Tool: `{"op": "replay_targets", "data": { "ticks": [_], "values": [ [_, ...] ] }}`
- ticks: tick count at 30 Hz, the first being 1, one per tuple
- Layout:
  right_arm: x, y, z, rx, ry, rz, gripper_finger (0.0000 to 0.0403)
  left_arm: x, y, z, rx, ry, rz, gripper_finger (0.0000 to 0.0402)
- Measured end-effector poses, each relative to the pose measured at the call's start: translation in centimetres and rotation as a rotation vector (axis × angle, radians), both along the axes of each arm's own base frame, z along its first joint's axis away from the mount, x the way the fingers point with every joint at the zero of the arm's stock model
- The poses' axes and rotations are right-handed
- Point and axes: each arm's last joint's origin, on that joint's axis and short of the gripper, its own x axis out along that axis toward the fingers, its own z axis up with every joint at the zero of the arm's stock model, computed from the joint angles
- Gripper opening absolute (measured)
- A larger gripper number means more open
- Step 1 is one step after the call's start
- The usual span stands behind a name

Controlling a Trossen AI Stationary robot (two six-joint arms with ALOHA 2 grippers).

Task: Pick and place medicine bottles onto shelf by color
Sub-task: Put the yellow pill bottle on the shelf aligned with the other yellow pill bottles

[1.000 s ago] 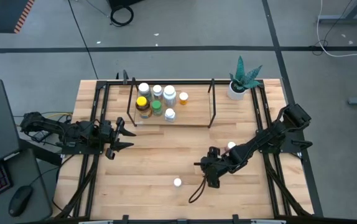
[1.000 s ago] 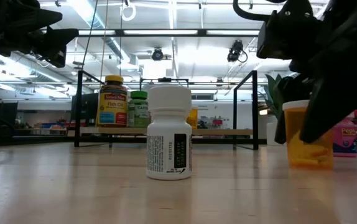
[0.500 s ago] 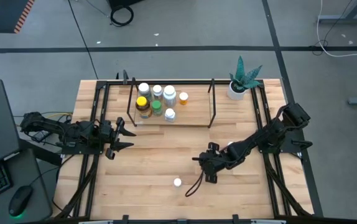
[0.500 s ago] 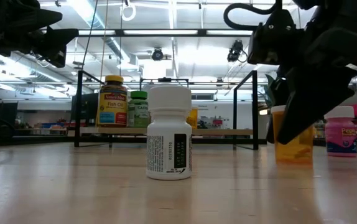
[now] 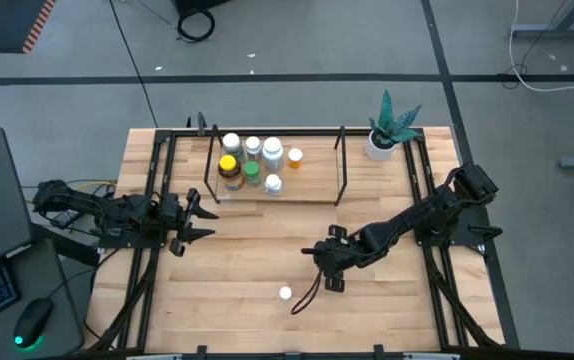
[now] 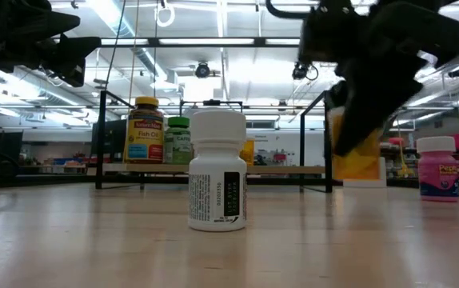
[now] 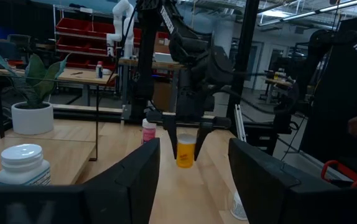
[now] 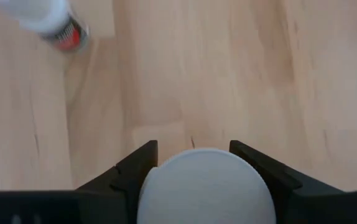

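My right gripper (image 5: 329, 260) is shut on an amber bottle with a white cap (image 6: 357, 156), held above the table's middle. It also shows in the left wrist view (image 7: 185, 152). A white bottle (image 5: 285, 293) stands on its base near the front. A pink bottle (image 6: 440, 168) stands at the right. The shelf (image 5: 307, 192) at the far side carries several bottles, among them a yellow-capped one (image 5: 228, 163) and a green-capped one (image 5: 252, 170). My left gripper (image 5: 207, 222) is open and empty at the table's left. My right gripper pinches the amber bottle's body between its two fingers, one on each side. The fingers (image 7: 173, 138) come from above, pointing down. The bottle hangs upright between them, its base (image 6: 359, 182) clear of the table.
A white pot with a green plant (image 5: 387, 128) stands at the far right corner. Black frame rods (image 5: 157, 180) run along the table's left and right sides. Bare wood (image 5: 237, 270) lies between the shelf and the near edge.
My right gripper has gone toward the table's left edge and a little toward the shelf, now shut on the amber bottle. The bottle stood low at the table a second ago and now hangs lifted clear, still upright.
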Motion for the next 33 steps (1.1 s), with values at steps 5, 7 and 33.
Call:
{"op": "replay_targets", "data": {
  "ticks": [5, 7, 33],
  "values": [
    [1.1, -0.7, 1.2, -0.047, -0.051, 0.006, 0.0205, 0.0, 0.0, 0.0, 0.000, 0.000, 0.000, 0.0193],
    [1.6, -1.2, 1.5, -0.068, -0.069, 0.006, 0.0205, 0.0, 0.0, 0.0, 0.000, 0.000, 0.000, 0.0193],
    [6.6, -14.7, 7.0, -0.193, -0.235, -0.056, 0.0205, 0.0, 0.0, 0.0, 0.000, 0.000, 0.000, 0.0193]
  ]
}}
